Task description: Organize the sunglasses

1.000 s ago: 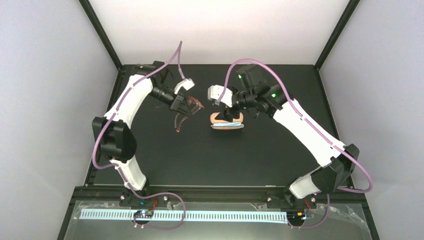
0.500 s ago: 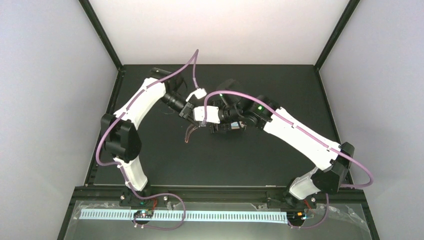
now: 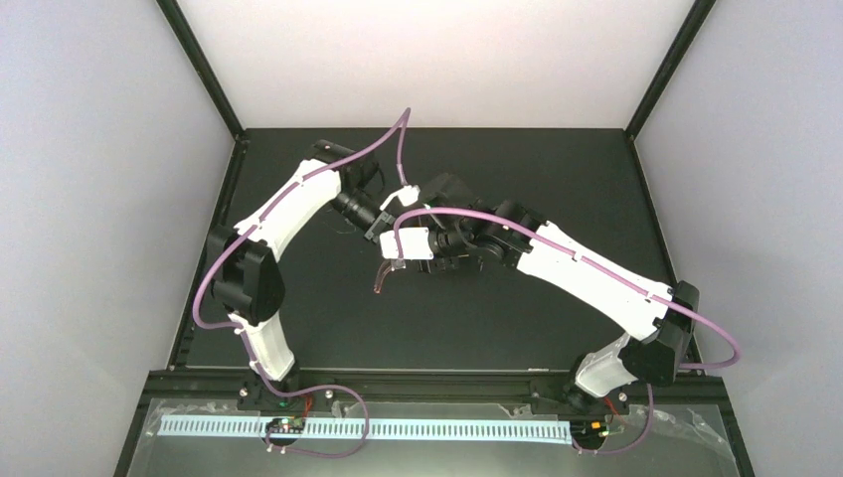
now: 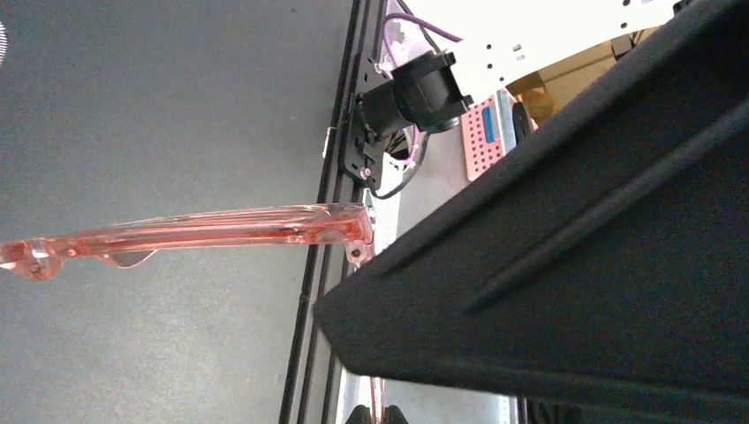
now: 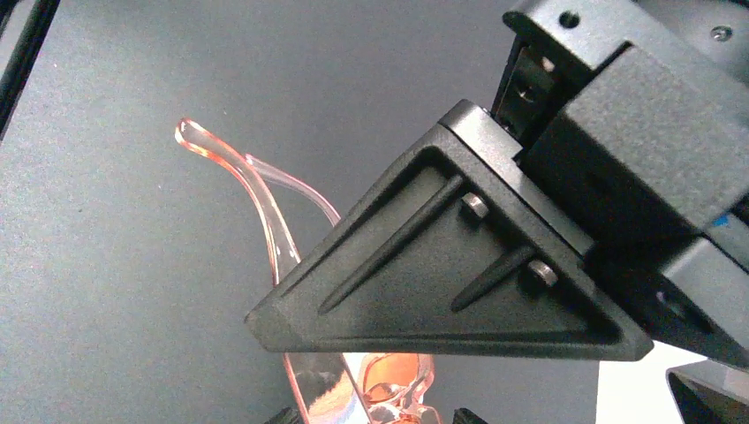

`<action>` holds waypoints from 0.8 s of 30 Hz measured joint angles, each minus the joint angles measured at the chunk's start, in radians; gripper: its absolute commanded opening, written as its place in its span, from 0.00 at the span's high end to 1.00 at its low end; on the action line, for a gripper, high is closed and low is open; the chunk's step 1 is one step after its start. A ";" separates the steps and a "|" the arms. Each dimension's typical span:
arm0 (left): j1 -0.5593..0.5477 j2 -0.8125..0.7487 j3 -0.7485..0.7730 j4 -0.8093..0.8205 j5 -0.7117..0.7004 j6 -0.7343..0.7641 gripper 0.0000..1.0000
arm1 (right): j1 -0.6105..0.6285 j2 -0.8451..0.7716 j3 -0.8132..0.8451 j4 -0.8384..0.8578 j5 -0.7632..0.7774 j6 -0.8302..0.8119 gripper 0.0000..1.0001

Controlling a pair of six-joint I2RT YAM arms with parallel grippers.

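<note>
The sunglasses (image 3: 383,279) have a translucent reddish frame and hang above the black table near its middle. My left gripper (image 3: 386,231) is shut on one thin temple arm, seen between its fingertips (image 4: 375,415). The front frame stretches out to the left in the left wrist view. My right gripper (image 3: 400,260) has reached across from the right. Its jaws (image 5: 373,415) stand apart around the front of the sunglasses (image 5: 397,380). A black finger of the left gripper (image 5: 442,265) fills much of the right wrist view, with a curved temple tip (image 5: 252,181) showing behind it.
Both arms cross closely over the middle of the black table (image 3: 328,318), the right forearm (image 3: 587,278) lying diagonally across it. Black frame posts (image 3: 199,65) (image 3: 671,65) stand at the rear corners. The table's front rail (image 4: 309,353) runs below the sunglasses in the left wrist view.
The left gripper carried the sunglasses right and nearer. The right arm swung left from the brown case to the sunglasses, and its jaws narrowed around the front.
</note>
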 measured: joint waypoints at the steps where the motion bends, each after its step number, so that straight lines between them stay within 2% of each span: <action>1: -0.004 0.000 0.000 0.000 0.000 0.000 0.98 | 0.002 0.000 -0.003 0.002 0.008 -0.002 0.55; 7: -0.014 0.000 -0.002 -0.001 0.001 -0.001 0.98 | 0.016 0.002 -0.037 0.002 0.042 -0.012 0.56; 16: -0.024 0.000 -0.003 -0.001 0.001 -0.003 0.98 | 0.029 0.014 -0.058 0.012 0.060 -0.018 0.68; 24: -0.025 0.000 -0.003 -0.001 0.000 -0.006 0.95 | 0.036 0.014 -0.093 0.043 0.092 -0.020 0.75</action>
